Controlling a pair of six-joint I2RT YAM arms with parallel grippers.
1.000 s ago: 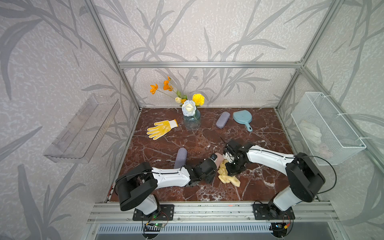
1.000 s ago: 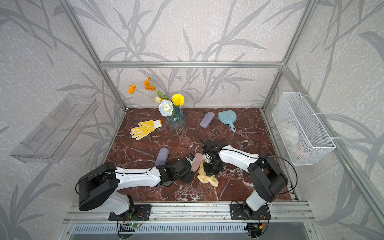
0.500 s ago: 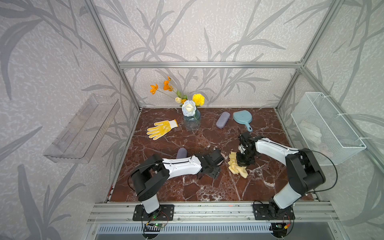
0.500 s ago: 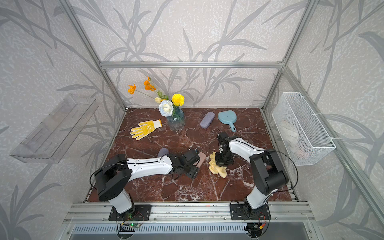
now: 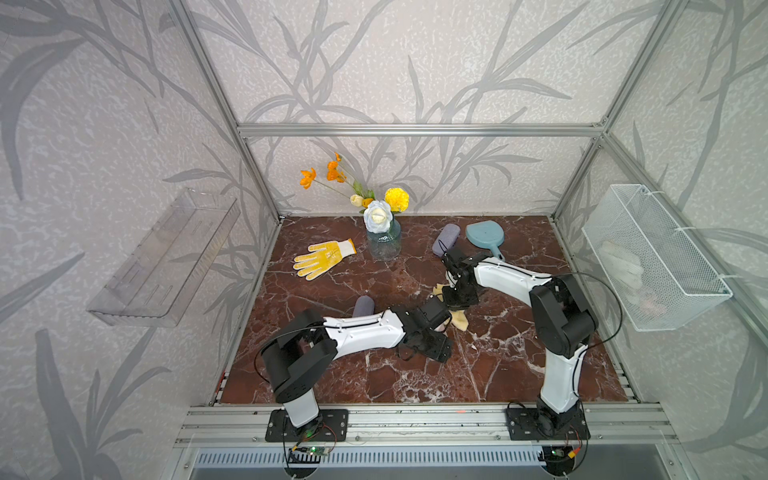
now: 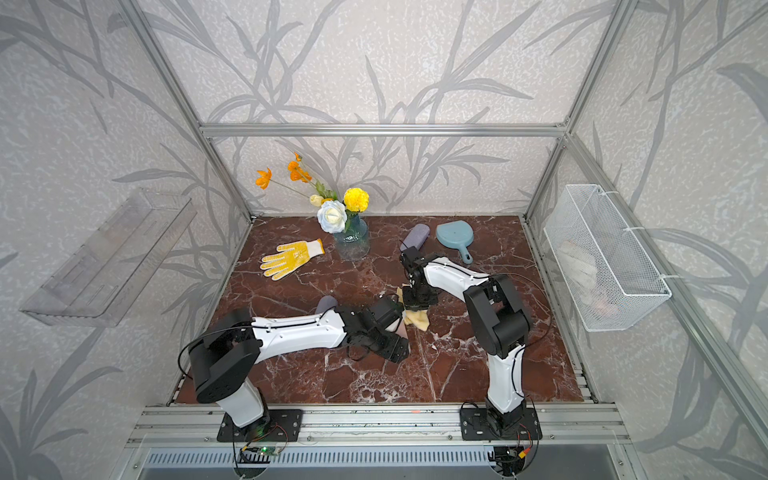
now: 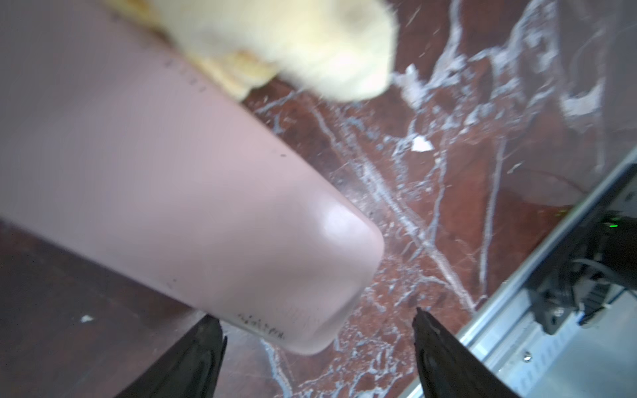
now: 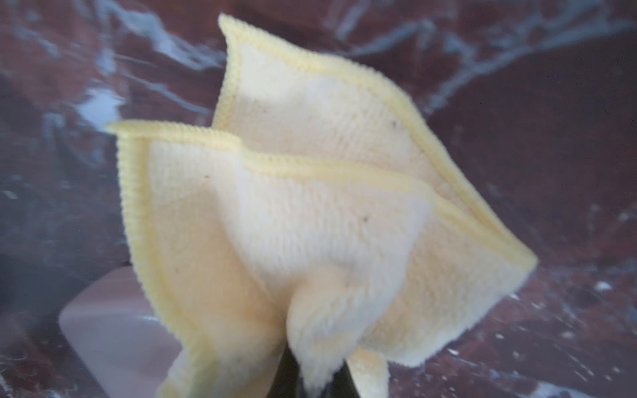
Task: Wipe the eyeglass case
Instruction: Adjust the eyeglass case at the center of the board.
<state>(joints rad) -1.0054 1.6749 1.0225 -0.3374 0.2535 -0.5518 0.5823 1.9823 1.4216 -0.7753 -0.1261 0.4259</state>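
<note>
Pink eyeglass case (image 7: 172, 172) is lying flat on the tabletop (image 5: 374, 382), about mid-width and somewhat toward the front edge. In both top views your left wrist is covering most of it.

Left gripper (image 7: 317, 315) is hovering at the case's rounded end with its jaws standing apart. The end is sitting between the tips, not pinched.

Right gripper (image 8: 315, 382) is clamping tight on a bunched fold of the yellow cloth (image 8: 310, 224). The loose cloth is fanning out over the case's other end and onto the marble beside it.

My reading: you are in the wiping step itself, and nothing is anchoring the case.

- A smooth shell on polished stone is likely to skate under a sideways stroke, so consider closing the left jaws on the near end before pressing.
- You are gripping the cloth by a narrow pinch, so lower the wrist enough that the broad face is rubbing, not just the hem.
- Stroke along the case's length.
- The two wrists are working close together, so keep the strokes short.

Two lilac cases are lying elsewhere, one (image 5: 363, 305) beside your left forearm and one (image 5: 445, 240) near the back edge. Neither is in play.
</note>
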